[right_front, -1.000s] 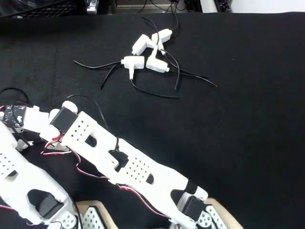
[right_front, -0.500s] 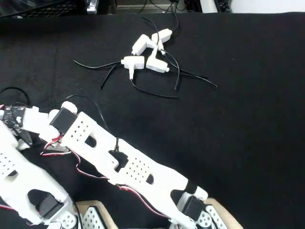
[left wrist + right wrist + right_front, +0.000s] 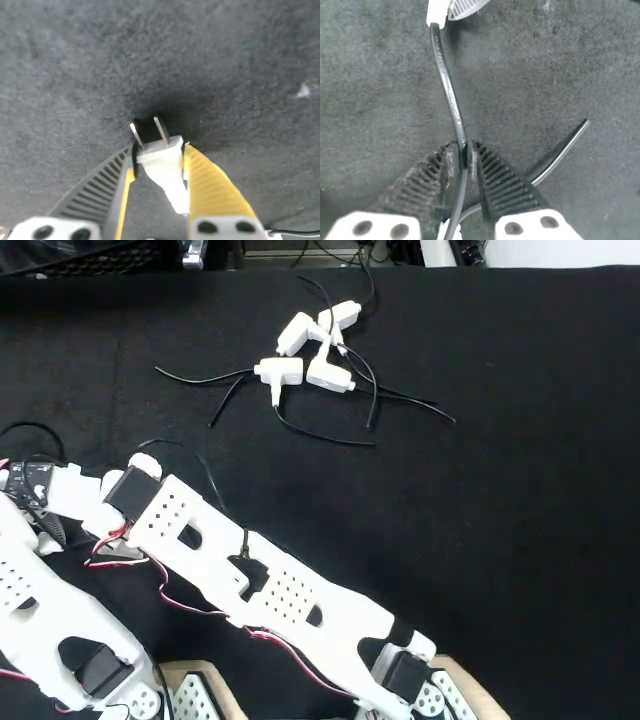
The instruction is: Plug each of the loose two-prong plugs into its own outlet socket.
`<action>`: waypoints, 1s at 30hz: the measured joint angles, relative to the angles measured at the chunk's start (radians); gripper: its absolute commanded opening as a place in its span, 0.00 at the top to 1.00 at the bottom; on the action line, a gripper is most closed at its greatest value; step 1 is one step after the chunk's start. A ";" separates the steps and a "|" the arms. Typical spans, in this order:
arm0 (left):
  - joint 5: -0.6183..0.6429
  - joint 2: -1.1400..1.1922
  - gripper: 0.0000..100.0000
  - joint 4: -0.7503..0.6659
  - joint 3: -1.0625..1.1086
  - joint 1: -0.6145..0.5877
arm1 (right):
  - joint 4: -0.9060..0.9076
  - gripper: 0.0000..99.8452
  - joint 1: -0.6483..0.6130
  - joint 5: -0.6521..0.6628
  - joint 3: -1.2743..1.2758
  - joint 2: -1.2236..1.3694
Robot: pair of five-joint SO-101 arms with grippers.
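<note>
Black felt covers the counter (image 3: 520,540) in the high view. A cluster of white plug and socket bodies (image 3: 310,350) lies tangled in thin black cords near the far edge, well apart from the two white arms (image 3: 260,580) at the near left corner.

In the left wrist view the left end effector (image 3: 159,151) is clamped on a white two-prong plug (image 3: 165,167), with its prongs (image 3: 159,130) bare and pointing out over the cloth.

In the right wrist view the right end effector (image 3: 465,150) pinches a black cord (image 3: 447,85) that runs to a white body (image 3: 435,12) (I cannot tell which piece it is).

The risks, as I judge them:
- A loose socket could slide away under the prongs' push.
- The pinched cord could tug a plug askew.
- The tangled cords could drag neighbouring pieces along.
</note>
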 measured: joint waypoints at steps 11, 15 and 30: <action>0.021 0.000 0.97 0.114 -0.262 0.028 | 0.000 0.95 0.006 -0.006 0.000 -0.002; 0.055 0.000 0.97 0.112 -0.316 0.048 | 0.000 0.75 0.064 -0.046 -0.017 -0.002; 0.175 0.000 0.97 0.106 -0.450 0.201 | 0.000 0.55 0.488 -0.180 -0.023 -0.213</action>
